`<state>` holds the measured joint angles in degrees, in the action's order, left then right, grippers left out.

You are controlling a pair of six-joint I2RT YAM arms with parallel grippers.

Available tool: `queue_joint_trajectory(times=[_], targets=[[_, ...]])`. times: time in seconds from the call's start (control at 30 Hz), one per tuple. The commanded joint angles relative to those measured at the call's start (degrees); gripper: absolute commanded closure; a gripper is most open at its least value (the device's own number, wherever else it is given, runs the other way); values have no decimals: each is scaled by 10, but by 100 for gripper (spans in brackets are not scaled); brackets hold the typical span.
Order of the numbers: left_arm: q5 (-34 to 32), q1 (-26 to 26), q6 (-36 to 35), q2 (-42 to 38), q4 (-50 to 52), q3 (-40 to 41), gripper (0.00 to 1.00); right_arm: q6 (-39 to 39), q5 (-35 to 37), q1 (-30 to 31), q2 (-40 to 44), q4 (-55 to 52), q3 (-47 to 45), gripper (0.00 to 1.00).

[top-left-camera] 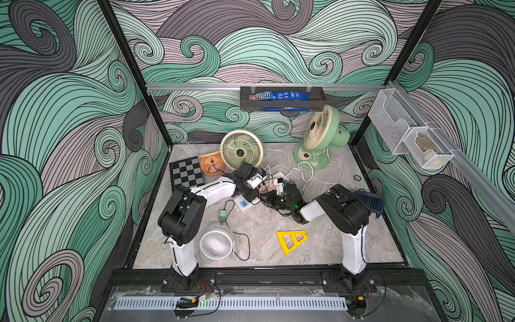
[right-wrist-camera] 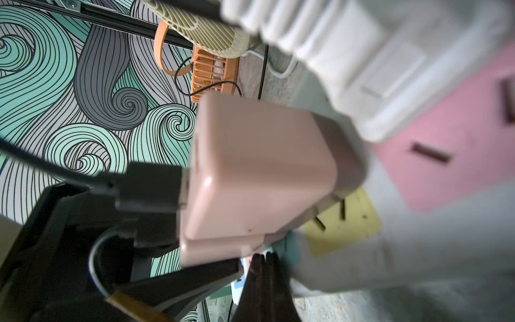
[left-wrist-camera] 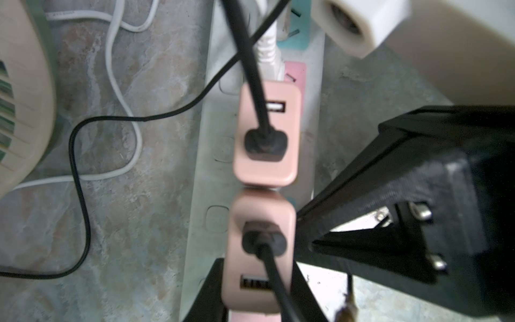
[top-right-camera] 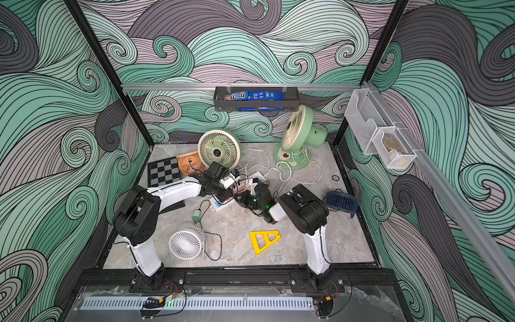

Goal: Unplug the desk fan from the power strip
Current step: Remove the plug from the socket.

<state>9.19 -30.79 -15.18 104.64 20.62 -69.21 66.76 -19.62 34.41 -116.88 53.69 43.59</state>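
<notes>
The white power strip (top-left-camera: pixel 243 205) lies slantwise at the table's middle, and its pastel sockets show in the left wrist view (left-wrist-camera: pixel 200 223). Two pink USB adapters stand in it, each with a black cable. My left gripper (left-wrist-camera: pixel 257 269) is shut on the nearer pink adapter (left-wrist-camera: pixel 259 295), one finger on each side. Beside the other pink adapter (right-wrist-camera: pixel 264 167), the yellow socket shows empty slots. My right gripper (right-wrist-camera: pixel 264 259) is shut, its tip pressed on the strip beside the adapters. I cannot tell which desk fan the held cable leads to.
Fans ring the strip: cream (top-left-camera: pixel 241 149), green (top-left-camera: pixel 320 136), orange (top-left-camera: pixel 211 166), white (top-left-camera: pixel 216 245), navy (top-left-camera: pixel 370 200). White cords loop behind the strip. Also on the table are a green adapter (top-left-camera: pixel 223 216), a chessboard (top-left-camera: pixel 186 172) and a yellow triangle (top-left-camera: pixel 292 240).
</notes>
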Motion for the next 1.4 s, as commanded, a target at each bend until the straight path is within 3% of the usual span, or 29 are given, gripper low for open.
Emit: queue_joint_trajectory(times=[0.0,0.2,0.43,0.6,1.0,1.13,1.37], targets=[[61,0,3,-14,24,-24,100,-1,24,1,-24,-91,-19,99],[-38,-29,-35,-45,-9,0,100,-1,27,1,-23,-89,-21,99],[-65,-33,-27,-48,-11,-3,100,-2,28,2,-24,-87,-21,99],[-8,-18,-9,-38,23,-23,100,-1,28,2,-24,-85,-22,99],[27,-18,-9,-55,69,-51,100,-76,-9,-34,62,-76,-21,98],[71,-18,-12,-55,96,-69,100,-143,-11,-56,128,-136,-14,98],[115,-30,-1,-43,115,-112,100,-243,45,-114,254,-315,-6,96]])
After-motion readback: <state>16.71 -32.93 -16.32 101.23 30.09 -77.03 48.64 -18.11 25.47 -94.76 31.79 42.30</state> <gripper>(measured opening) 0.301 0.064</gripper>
